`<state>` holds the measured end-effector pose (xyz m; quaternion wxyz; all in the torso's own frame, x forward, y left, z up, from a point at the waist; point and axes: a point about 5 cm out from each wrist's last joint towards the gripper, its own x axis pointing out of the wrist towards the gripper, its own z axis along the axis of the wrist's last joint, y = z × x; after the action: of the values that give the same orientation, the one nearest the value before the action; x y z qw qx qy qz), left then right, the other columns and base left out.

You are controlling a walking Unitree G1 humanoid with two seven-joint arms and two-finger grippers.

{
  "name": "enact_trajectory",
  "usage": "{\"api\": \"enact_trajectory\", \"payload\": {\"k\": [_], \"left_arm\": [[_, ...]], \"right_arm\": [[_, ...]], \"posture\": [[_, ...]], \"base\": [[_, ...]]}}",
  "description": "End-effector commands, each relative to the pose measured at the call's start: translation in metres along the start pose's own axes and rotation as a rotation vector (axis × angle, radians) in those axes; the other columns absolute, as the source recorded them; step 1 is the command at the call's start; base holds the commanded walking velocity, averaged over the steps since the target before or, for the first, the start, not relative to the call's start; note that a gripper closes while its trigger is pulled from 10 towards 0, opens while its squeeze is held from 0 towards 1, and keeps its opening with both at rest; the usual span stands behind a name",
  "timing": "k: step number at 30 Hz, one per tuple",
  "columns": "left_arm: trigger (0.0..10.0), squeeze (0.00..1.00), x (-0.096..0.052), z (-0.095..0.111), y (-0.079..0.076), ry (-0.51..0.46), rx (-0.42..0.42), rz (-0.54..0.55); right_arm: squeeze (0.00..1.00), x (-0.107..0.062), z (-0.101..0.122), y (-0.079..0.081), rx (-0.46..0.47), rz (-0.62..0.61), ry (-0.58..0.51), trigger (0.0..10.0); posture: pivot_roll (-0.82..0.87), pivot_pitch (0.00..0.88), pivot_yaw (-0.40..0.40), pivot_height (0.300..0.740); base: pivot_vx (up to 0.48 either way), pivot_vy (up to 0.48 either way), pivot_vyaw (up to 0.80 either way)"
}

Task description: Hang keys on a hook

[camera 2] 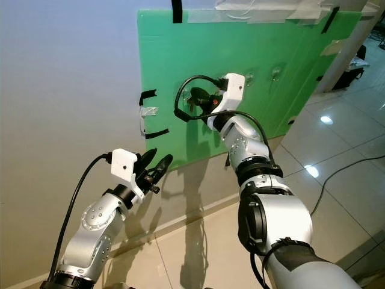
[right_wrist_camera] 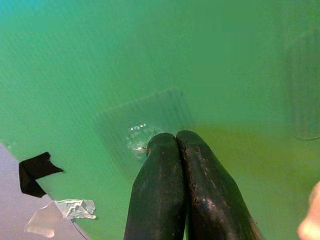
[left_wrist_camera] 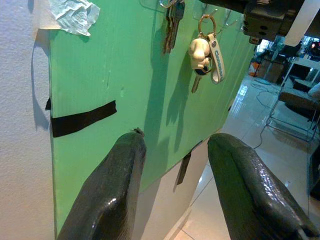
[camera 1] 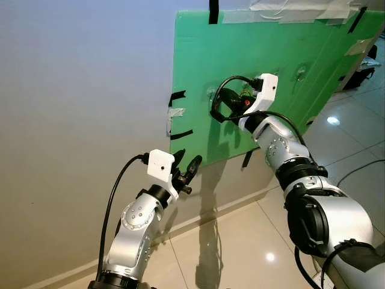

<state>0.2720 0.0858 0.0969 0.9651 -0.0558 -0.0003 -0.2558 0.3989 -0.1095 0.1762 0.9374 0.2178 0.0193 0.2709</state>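
A green board [camera 1: 271, 42] is taped to the white wall. My right gripper [right_wrist_camera: 172, 137] is raised to it, shut, with its tips against a clear stick-on hook [right_wrist_camera: 137, 140]. A bunch of plain keys [left_wrist_camera: 172, 25] dangles straight below those tips; their ring is hidden. Beside them hangs a second keyring with a white figure and a white strap [left_wrist_camera: 202, 50]. More clear hooks [camera 1: 299, 72] sit further right on the board. My left gripper [camera 1: 186, 164] is open and holds nothing, low by the board's bottom-left corner and pointing level below the keys.
Black and clear tape strips [camera 1: 177, 114] hold the board's left edge. Below lies a glossy tiled floor [camera 1: 252, 241] with a cable [camera 2: 343, 171] on it at the right. A metal-framed piece of furniture [left_wrist_camera: 295, 110] stands further off.
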Motion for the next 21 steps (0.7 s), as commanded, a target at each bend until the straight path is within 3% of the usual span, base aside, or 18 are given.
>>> {"api": "enact_trajectory", "payload": {"k": [1,13,21], "left_arm": [[10.0,0.0,0.005,0.002,-0.002,-0.005,0.009,-0.012],[10.0,0.0,0.004,0.003,-0.002,-0.007,0.01,-0.009],[10.0,0.0,0.004,0.003,-0.001,-0.007,0.011,-0.007]], "right_arm": [[0.0,0.006,0.01,0.007,-0.033,0.02,-0.018,0.0],[0.0,0.006,-0.01,0.022,-0.241,0.161,0.063,0.0],[0.0,0.0,-0.025,0.022,-0.33,0.211,0.114,0.0]], "posture": [[0.02,0.0,-0.089,0.74],[0.02,0.0,-0.091,0.74],[0.02,0.0,-0.088,0.74]], "base": [[0.0,0.0,0.0],[0.0,0.0,0.0],[0.0,0.0,0.0]]}}
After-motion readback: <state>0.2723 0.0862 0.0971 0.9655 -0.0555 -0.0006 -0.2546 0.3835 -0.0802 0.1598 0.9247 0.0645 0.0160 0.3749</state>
